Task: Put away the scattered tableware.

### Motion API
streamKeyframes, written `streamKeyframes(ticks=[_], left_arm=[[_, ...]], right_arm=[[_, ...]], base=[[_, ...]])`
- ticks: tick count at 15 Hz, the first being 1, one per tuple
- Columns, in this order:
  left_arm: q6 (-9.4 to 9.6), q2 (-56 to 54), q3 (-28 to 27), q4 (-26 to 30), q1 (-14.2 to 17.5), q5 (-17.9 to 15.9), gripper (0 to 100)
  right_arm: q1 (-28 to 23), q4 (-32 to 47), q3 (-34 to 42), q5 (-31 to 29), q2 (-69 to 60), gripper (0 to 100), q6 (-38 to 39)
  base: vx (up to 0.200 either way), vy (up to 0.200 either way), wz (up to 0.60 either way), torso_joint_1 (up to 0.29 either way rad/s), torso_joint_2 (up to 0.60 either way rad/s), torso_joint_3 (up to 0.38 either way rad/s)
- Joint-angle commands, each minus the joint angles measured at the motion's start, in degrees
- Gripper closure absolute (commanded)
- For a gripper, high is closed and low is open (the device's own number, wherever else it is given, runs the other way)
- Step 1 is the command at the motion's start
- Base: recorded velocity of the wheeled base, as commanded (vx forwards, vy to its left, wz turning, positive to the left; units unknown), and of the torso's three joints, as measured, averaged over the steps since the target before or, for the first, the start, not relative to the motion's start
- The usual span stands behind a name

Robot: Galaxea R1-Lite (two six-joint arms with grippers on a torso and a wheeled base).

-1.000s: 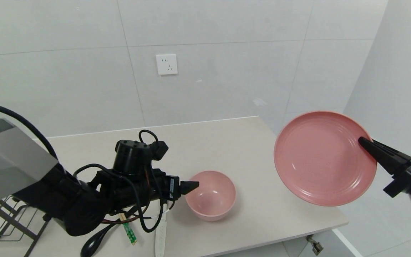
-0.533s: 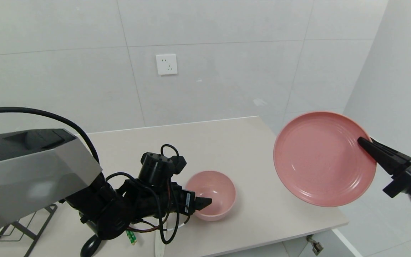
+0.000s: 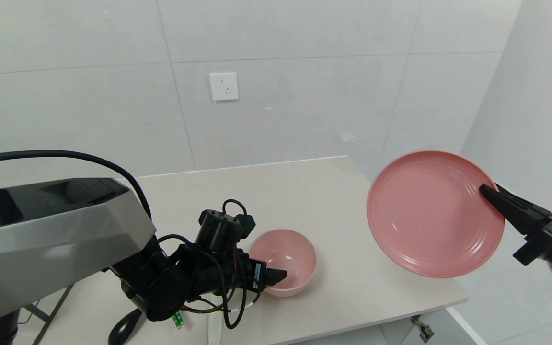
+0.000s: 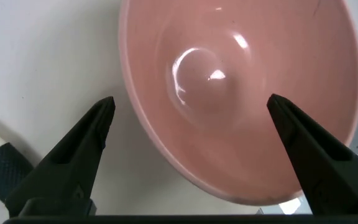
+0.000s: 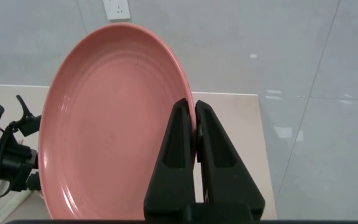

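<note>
1. The table carried the pink bowl near its front edge, well within the left arm's reach
2. The pink plate hung in the air to the right of the bowl and higher than it, out past the table's right edge. It was tilted steeply with its face turned back toward the robot, probably parked there so the space around the bowl stayed free
3. The bowl sat upright on the table with its opening up and nothing in it, not yet put away
4. The left gripper was released and spread wide right at the bowl's left side. One finger was outside the wall and the other over the hollow, so closing would likely nip the rim. Whether either finger touched the bowl could not be told
5. The right gripper was clenched on the plate's rim to the right of the bowl, a thin edge pinch being the plain way to carry flat ware
6. A black spoon, a white utensil handle and a green-banded stick lay left of the bowl by the front edge, partly under the left arm, and looked to be waiting their turn
</note>
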Motion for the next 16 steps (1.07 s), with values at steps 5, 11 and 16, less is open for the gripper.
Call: streamKeyframes(ticks=[5, 11, 16], left_arm=[[-0.03, -1.7, -0.4, 0.2, -0.2, 2.4, 100], [1.20, -9.7, -0.3, 0.1, 0.3, 3.4, 100], [1.29, -16.2, 0.4, 0.5, 2.0, 6.9, 100]], right_arm=[[-0.1, 0.0, 0.0, 0.0, 0.1, 100, 0.0], [-0.3, 0.0, -0.2, 0.1, -0.1, 100, 0.0], [-0.4, 0.0, -0.2, 0.1, -0.3, 100, 0.0]], base=[[0.000, 0.000, 0.00, 0.000, 0.00, 0.000], [0.000, 0.000, 0.00, 0.000, 0.00, 0.000], [0.000, 0.000, 0.00, 0.000, 0.00, 0.000]])
